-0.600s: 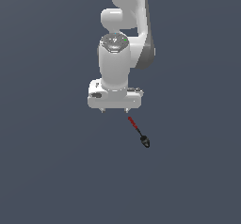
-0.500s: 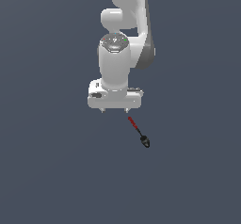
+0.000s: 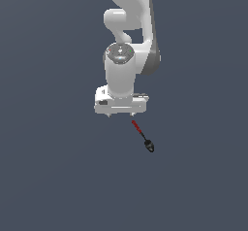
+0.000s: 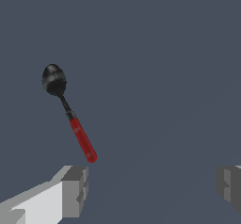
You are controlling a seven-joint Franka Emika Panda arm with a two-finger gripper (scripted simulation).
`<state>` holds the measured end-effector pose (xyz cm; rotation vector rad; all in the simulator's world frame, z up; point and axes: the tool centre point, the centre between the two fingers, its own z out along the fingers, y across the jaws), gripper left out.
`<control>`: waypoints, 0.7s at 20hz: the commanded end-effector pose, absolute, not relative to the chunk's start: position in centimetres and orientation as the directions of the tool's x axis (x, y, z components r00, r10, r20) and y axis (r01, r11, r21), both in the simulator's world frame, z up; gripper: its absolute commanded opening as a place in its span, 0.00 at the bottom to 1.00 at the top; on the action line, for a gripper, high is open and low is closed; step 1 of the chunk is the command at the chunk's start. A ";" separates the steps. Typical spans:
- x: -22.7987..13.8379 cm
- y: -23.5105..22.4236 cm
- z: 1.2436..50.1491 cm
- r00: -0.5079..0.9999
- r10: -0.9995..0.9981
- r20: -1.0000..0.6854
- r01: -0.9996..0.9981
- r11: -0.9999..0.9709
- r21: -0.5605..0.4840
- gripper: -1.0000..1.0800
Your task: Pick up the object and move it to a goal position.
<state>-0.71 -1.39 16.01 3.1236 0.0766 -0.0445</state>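
In the wrist view, nearest the camera, the jaws of the gripper [image 4: 150, 190] stood spread wide, one grey fingertip [image 4: 75, 190] at one side of the frame and the other at the far side, with bare grey surface [image 4: 164, 77] between them and nothing held. Just beyond the one fingertip lay the object [image 4: 70, 119], a spoon: its red handle end sat close to that fingertip but apart from it, its dark shaft ran on away from the gripper at a slant, and its rounded black bowl lay farthest out.

In the exterior view, the object [image 3: 142, 136] lay flat on the surface [image 3: 48, 176], nearer the camera than the arm. Its black bowl pointed toward the exterior view's right and the near side, while its red end reached up toward the gripper [image 3: 121, 113]. The gripper hung with the white hand pointing down, its small fingertips just showing under the hand's lower edge, the one on the exterior view's right close above the red end. Behind and above it rose the white arm [image 3: 128, 41], wrist and links stacked upward out of the frame.
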 end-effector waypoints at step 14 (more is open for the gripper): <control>0.4 2.0 12.6 0.974 0.226 -0.023 0.226 -0.974 0.016 0.96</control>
